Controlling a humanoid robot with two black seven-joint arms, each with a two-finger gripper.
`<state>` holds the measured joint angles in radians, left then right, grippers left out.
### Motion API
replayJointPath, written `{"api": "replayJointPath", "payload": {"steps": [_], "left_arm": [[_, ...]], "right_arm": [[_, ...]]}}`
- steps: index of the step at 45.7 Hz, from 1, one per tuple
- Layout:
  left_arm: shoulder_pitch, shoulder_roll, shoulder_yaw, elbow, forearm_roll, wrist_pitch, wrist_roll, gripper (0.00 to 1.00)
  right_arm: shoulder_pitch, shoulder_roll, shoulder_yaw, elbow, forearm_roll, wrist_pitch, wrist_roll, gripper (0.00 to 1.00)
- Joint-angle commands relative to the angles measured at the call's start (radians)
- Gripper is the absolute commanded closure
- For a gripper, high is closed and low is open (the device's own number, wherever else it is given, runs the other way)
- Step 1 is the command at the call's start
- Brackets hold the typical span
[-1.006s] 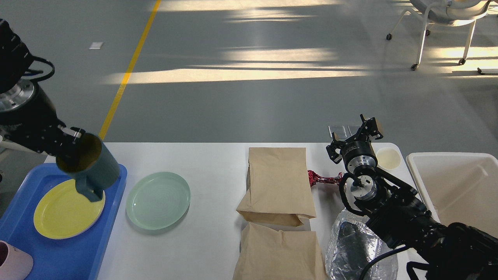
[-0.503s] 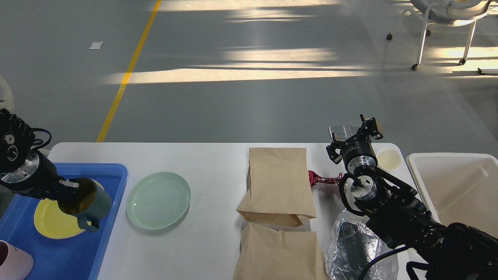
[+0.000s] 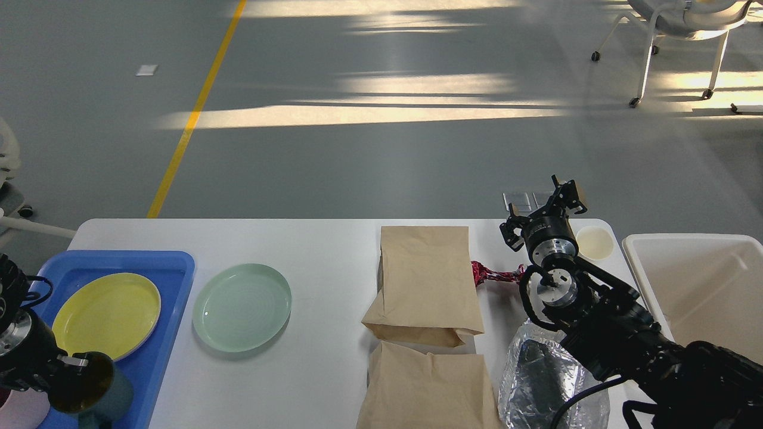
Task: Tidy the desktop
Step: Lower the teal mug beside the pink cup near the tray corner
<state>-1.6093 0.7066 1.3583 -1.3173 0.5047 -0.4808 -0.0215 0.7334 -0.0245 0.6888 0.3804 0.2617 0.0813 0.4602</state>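
Lowered toward the tray [image 3: 173, 268], left hand [image 3: 71, 384] grips mug [image 3: 95, 396].

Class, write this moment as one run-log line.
left gripper: holding teal mug over blue tray | right gripper: raised | green plate: on desktop

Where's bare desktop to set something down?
Bare desktop: the strip between green plate and upper paper bag, plus the far edge. Crowded on the right: bags, red wrapper, foil bag, right hand.
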Motion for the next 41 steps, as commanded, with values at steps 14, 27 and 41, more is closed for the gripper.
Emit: {"api": "replayJointPath", "payload": {"steps": [14,27,41], "left_arm": [[0.046,-0.004,0.019,0.007,0.000,0.090,0.003,1.00],[0.075,-0.009,0.019,0.012,0.000,0.149,0.006,0.86],[0.077,-0.001,0.018,0.012,-0.002,0.136,0.005,0.46]], "right_arm": [[0.001,0.000,0.000,0.000,-0.001,0.000,0.000,0.00],[0.000,0.000,0.000,0.000,-0.001,0.000,0.000,0.00],[0.000,0.000,0.000,0.000,0.001,0.000,0.000,0.00]]}}
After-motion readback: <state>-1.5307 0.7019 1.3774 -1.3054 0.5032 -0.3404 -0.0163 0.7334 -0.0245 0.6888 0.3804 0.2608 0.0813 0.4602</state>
